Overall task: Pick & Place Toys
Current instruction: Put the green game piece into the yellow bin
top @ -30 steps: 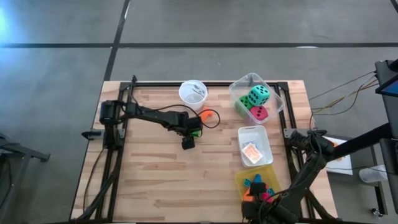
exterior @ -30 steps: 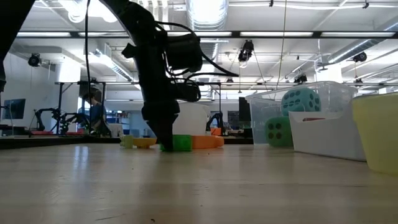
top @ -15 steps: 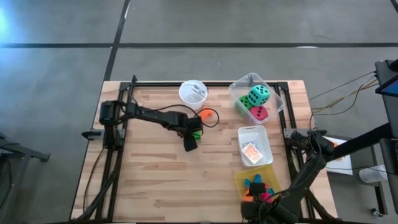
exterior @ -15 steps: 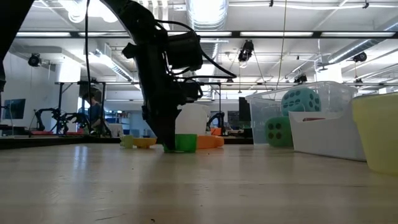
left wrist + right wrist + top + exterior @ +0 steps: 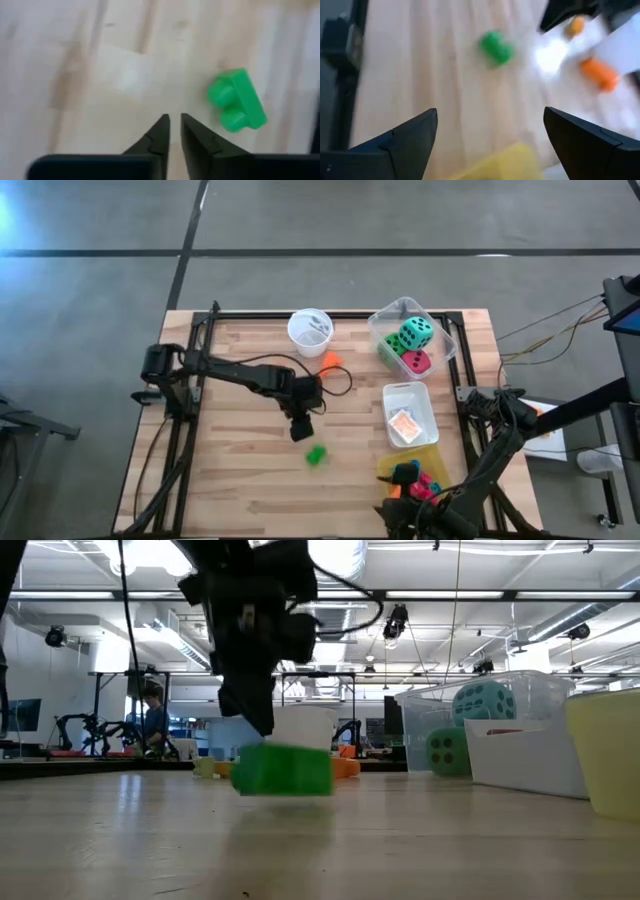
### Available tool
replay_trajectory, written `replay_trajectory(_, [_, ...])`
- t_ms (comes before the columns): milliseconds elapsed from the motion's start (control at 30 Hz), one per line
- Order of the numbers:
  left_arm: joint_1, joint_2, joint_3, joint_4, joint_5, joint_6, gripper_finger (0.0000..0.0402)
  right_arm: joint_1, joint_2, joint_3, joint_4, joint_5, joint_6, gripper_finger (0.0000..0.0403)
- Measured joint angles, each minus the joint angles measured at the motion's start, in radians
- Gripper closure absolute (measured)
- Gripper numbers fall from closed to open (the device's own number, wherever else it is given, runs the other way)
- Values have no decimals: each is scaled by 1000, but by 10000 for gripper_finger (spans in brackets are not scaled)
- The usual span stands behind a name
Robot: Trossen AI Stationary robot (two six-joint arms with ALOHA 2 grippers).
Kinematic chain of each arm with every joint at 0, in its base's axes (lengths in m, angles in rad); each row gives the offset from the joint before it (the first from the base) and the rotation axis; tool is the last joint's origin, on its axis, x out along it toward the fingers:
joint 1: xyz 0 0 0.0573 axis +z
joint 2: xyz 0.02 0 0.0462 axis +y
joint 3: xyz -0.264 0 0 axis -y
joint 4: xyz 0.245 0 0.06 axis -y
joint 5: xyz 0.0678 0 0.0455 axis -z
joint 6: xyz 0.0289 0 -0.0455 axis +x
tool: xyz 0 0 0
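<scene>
Green block lies loose on the wooden table, just beside the left gripper, whose fingers are pinched together on nothing. Right gripper rises near the yellow bin, fingers wide.

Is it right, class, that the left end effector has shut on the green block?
Not quite. The left end effector has shut, but on nothing: the left wrist view shows the green block lying loose on the table beside its fingers.
</scene>
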Motion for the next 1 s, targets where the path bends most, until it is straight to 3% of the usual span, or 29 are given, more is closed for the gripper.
replay_trajectory(133, [-38,-32,3,9,-2,-39,396,-17,0,-1,1,45,-12,45])
replay_trajectory(233, [-55,-32,2,-20,-9,-51,389,-28,0,-1,4,40,6,45])
replay_trajectory(367, [-87,-33,2,-11,-9,-127,342,-27,0,-2,6,14,26,45])
replay_trajectory(567, [-200,-34,5,70,-28,-186,238,-28,1,-3,13,11,77,45])
replay_trajectory(767, [-371,-35,5,67,-316,-184,156,-33,1,-5,99,21,112,45])
replay_trajectory(1000, [-516,-60,5,64,-402,-345,127,-138,37,-21,392,-28,50,45])
